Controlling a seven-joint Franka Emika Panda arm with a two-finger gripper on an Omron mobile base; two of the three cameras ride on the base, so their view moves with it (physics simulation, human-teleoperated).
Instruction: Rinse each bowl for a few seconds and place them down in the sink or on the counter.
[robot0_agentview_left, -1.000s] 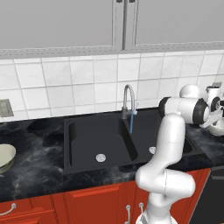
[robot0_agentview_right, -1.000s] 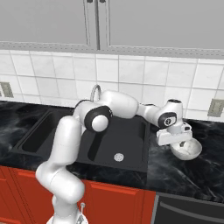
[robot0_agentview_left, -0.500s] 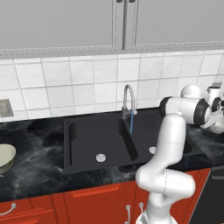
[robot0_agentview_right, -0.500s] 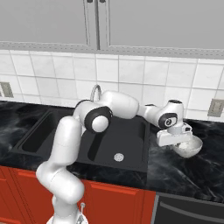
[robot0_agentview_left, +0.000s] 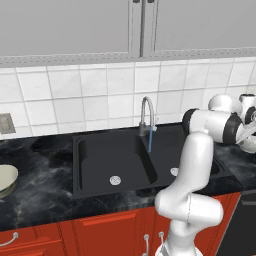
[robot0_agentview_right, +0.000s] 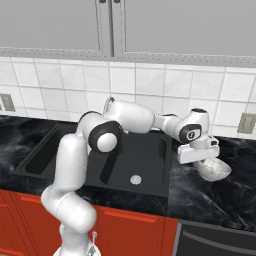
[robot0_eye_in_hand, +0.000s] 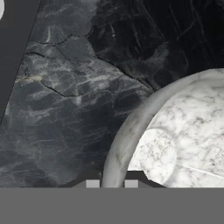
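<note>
Black marble desk (robot0_agentview_right: 225, 195) runs under white tile, with the double sink (robot0_agentview_right: 125, 165) set into it. I see my pincer (robot0_eye_in_hand: 111, 183) clamped on the rim of the white-grey bowl (robot0_agentview_right: 212, 169), right of the sink on the desk. My other bowl (robot0_agentview_left: 7, 180), greenish-cream, sits far left on the desk, well apart.

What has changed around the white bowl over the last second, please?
The end effector has closed on the rim of the white bowl and raised it slightly off the counter. The greenish bowl, sink and faucet are unchanged.
</note>
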